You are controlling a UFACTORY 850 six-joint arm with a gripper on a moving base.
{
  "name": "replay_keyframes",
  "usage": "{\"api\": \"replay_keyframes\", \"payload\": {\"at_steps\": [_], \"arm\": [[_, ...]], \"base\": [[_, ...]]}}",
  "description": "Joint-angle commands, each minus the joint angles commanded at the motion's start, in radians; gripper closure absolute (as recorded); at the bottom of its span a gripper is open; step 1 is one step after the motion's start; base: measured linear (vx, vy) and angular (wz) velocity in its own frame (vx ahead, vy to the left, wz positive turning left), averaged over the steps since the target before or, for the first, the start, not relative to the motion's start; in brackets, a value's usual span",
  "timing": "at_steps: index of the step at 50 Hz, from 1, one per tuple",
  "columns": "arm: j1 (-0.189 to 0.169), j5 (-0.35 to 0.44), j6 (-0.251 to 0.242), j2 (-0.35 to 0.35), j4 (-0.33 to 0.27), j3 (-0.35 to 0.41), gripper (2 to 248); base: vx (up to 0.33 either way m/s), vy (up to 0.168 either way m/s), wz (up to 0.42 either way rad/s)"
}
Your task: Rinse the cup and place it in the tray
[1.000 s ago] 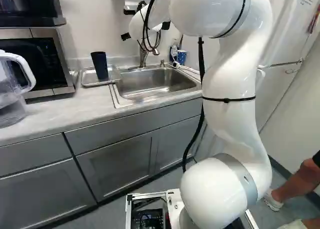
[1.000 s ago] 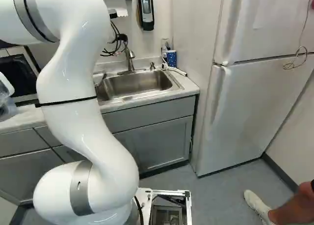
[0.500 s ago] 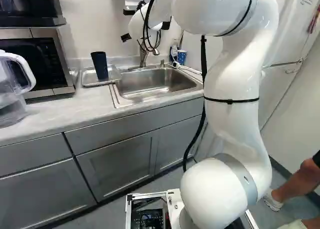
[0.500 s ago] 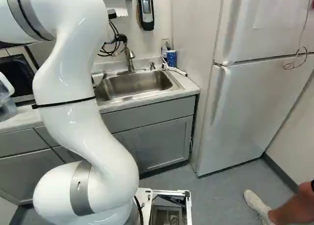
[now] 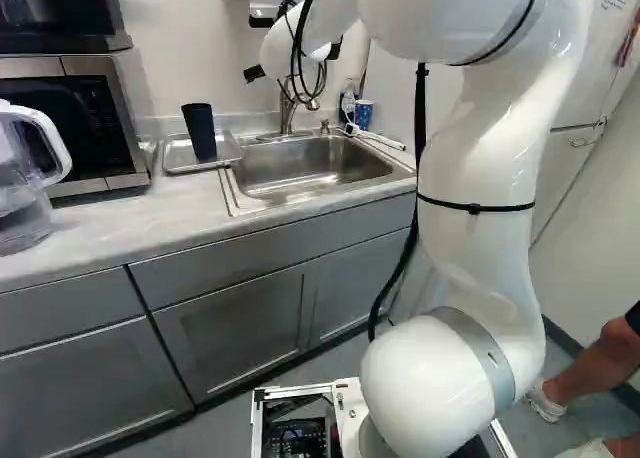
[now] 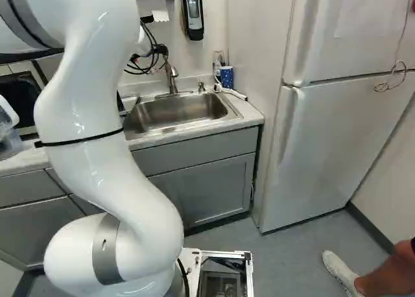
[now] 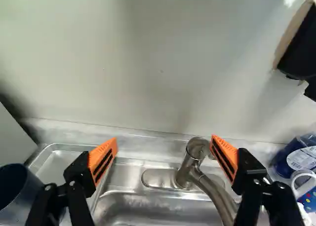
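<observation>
In the left base view my gripper (image 5: 293, 62) is partly hidden by its wrist and cables, above the back of the counter. A dark blue cup (image 5: 199, 131) stands upright in the metal tray (image 5: 176, 160) left of the sink (image 5: 300, 168). From the wrist, the gripper (image 7: 164, 154) is wide open with nothing between its pads. The cup (image 7: 19, 194) is beyond the finger on the tray side, and the faucet (image 7: 195, 162) rises near the other finger. My arm hides the cup in the right base view.
Right of the sink stand a patterned blue cup (image 6: 227, 77) and a bottle (image 5: 348, 100). A microwave (image 5: 85, 123) and a clear pitcher (image 5: 25, 178) are on the counter's left. A dispenser (image 6: 192, 11) hangs on the wall; a refrigerator (image 6: 337, 135) is at the right.
My arm's upper links have swung right in the left base view and left in the right base view; the wrist has shifted only slightly. The base, cup and tray have stayed put.
</observation>
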Motion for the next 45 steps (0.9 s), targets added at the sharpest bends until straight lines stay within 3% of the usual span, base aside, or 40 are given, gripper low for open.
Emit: {"api": "replay_keyframes", "payload": {"at_steps": [45], "arm": [[-0.066,0.0,0.0,0.218,0.0,0.24,3]], "base": [[0.0,0.0,0.0]]}}
